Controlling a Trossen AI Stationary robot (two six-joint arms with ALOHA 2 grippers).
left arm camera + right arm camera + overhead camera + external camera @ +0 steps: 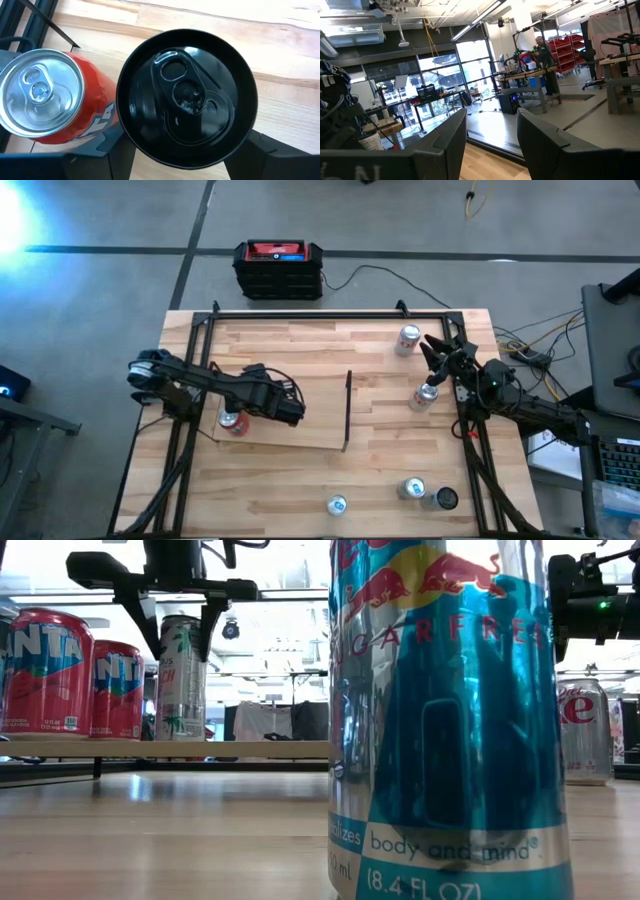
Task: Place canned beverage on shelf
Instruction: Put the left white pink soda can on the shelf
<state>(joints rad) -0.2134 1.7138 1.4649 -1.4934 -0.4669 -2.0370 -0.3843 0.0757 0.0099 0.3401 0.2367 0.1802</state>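
Left of frame on the shelf (300, 435), left claw (290, 412) grips black-topped can (187, 97); releasing may topple red can (50, 97).

Grey floor (100, 290), red shelving (567, 55)

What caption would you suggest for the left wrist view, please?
Left gripper shut on a black-topped can beside an orange can on the shelf.
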